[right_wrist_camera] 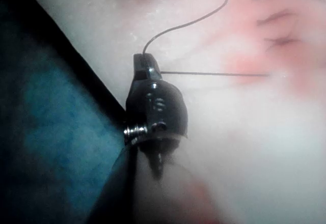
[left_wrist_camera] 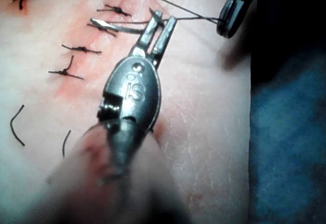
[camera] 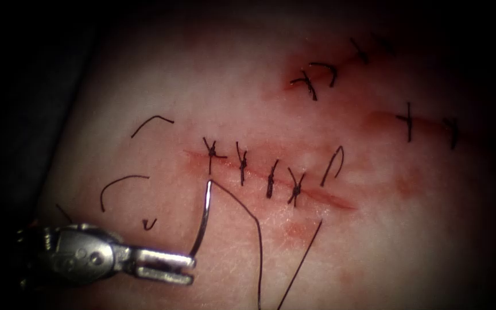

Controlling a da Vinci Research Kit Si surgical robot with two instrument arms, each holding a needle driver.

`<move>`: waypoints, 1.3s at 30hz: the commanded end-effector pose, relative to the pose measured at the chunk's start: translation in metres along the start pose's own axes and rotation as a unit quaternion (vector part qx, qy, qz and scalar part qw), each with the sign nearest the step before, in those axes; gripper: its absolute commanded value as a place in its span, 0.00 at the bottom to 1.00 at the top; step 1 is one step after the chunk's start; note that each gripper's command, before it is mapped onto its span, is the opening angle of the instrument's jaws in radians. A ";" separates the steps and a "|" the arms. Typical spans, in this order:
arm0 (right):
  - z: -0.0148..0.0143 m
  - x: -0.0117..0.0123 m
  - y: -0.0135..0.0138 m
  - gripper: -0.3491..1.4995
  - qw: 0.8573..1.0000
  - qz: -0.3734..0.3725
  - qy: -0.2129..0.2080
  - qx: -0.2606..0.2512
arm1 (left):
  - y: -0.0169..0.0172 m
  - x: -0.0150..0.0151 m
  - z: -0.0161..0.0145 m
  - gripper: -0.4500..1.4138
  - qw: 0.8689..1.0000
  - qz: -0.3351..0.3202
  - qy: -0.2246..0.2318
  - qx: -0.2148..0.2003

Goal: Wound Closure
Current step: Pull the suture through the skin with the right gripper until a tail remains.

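Note:
My left tool (camera: pixel 189 268) comes in over the tissue (camera: pixel 374 241) left of and below the cut (camera: pixel 322 194), jaws shut on one end of the curved needle (camera: pixel 204 221). The needle arcs up to just below the cut's leftmost stitch (camera: pixel 210 152) and lies outside the tissue. Thread (camera: pixel 258 241) leaves that upper end and runs down out of the picture. A second strand (camera: pixel 302 261) rises out of the tissue below the cut. In the left wrist view the left tool (left_wrist_camera: pixel 165 20) grips the needle (left_wrist_camera: pixel 117 26), and both strands meet at my right tool (left_wrist_camera: pixel 229 10). My right tool (right_wrist_camera: pixel 145 67) is shut on the thread (right_wrist_camera: pixel 204 73).
Several knotted stitches (camera: pixel 271 182) cross the cut, with a loose thread loop (camera: pixel 334 163) near its right end. Cut ends of thread (camera: pixel 119 186) lie on the tissue at the left. Two more stitched cuts (camera: pixel 317 77) sit at the upper right. Red fluid stains the cut's edges.

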 end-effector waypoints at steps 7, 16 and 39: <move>-0.0002 0.0004 0.0030 0.90 0.996 -0.070 0.050 -0.014 | -0.0018 -0.0002 -0.0032 0.00 0.999 -0.019 -0.010 0.046; -0.0013 0.0005 0.0078 0.81 0.975 -0.211 0.047 -0.053 | -0.0026 -0.0003 -0.0031 0.00 0.997 -0.023 -0.023 0.067; 0.0013 -0.0023 0.0103 0.00 0.969 -0.222 -0.039 -0.098 | -0.0022 0.0002 -0.0019 0.00 0.998 -0.020 -0.008 0.060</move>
